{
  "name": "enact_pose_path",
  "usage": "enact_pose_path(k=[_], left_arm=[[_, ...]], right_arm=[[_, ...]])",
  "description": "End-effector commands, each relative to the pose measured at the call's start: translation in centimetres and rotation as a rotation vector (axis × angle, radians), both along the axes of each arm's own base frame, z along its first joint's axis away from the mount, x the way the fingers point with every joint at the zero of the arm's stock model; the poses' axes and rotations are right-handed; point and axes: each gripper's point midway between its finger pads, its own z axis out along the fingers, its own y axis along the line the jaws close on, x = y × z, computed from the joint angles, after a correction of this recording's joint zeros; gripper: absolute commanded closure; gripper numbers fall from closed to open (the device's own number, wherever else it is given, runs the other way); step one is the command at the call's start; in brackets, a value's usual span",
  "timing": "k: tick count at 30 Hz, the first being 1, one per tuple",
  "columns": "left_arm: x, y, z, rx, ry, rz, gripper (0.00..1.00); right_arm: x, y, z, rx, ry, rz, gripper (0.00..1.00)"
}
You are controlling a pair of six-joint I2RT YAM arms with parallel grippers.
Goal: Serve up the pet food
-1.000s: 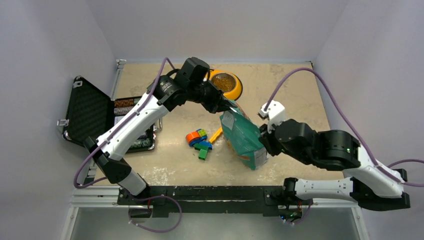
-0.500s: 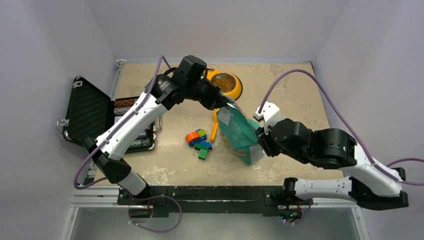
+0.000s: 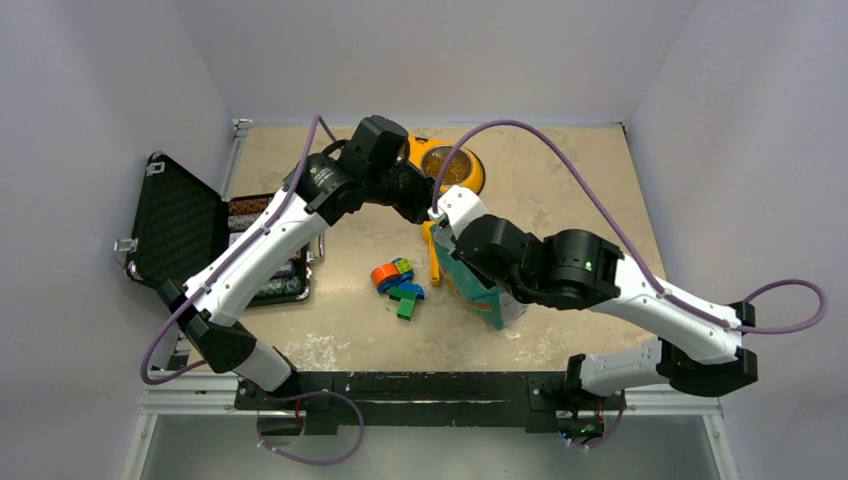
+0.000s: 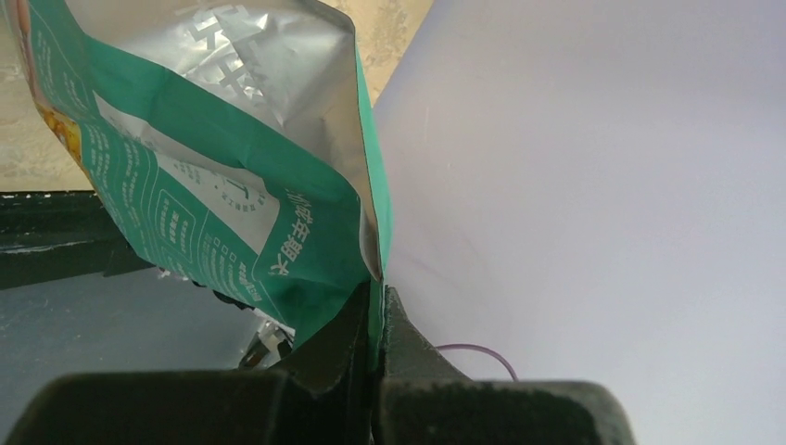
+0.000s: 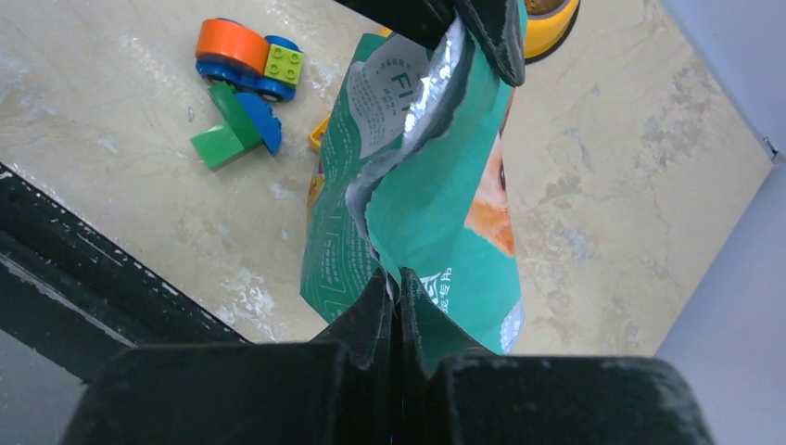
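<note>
L gripper (image 4: 378,306) & R gripper (image 5: 399,287) both pinch bag (image 3: 480,290) mouth; bowl (image 3: 478,178) just beyond, nearer L arm.

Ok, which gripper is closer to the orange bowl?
Left. The left gripper pinches the bag on the side next to the orange bowl; the right gripper pinches the bag on its near side, farther away.

The dark fingers (image 4: 414,357) are pressed together on the thin edge of a teal-green and white foil bag (image 4: 232,195). The bag rises up and to the left of them, its silver lining showing on top. Beyond it lies the beige marbled table (image 4: 394,32), and a thin purple cable loop (image 4: 477,349) shows just right of the fingers.
</note>
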Motion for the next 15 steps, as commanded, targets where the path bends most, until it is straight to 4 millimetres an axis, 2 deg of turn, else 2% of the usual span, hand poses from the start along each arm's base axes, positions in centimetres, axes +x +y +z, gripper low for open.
enact_pose_path(k=[1, 5, 7, 10, 14, 15], left_arm=[[1.1, 2.4, 5.2, -0.09, -0.185, 0.088, 1.0], [3.2, 4.9, 3.1, 0.06, -0.23, 0.129, 1.0], [4.0, 5.6, 2.3, 0.101, -0.235, 0.132, 1.0], [4.3, 6.0, 2.2, 0.129, -0.269, 0.116, 1.0], [3.9, 5.8, 2.6, 0.109, -0.292, 0.09, 1.0], [3.6, 5.7, 2.7, 0.093, -0.289, 0.086, 0.97]], right_arm=[[-0.1, -2.0, 1.0, 0.064, -0.053, -0.018, 1.0], [-2.6, -2.1, 1.1, 0.193, 0.002, 0.098, 1.0], [-3.0, -2.2, 1.4, 0.232, 0.015, 0.107, 1.0], [-3.4, -2.1, 2.0, 0.276, 0.021, 0.116, 1.0], [-3.5, -1.5, 2.7, 0.327, 0.02, 0.119, 1.0], [-3.3, -1.3, 2.7, 0.321, 0.02, 0.117, 1.0]])
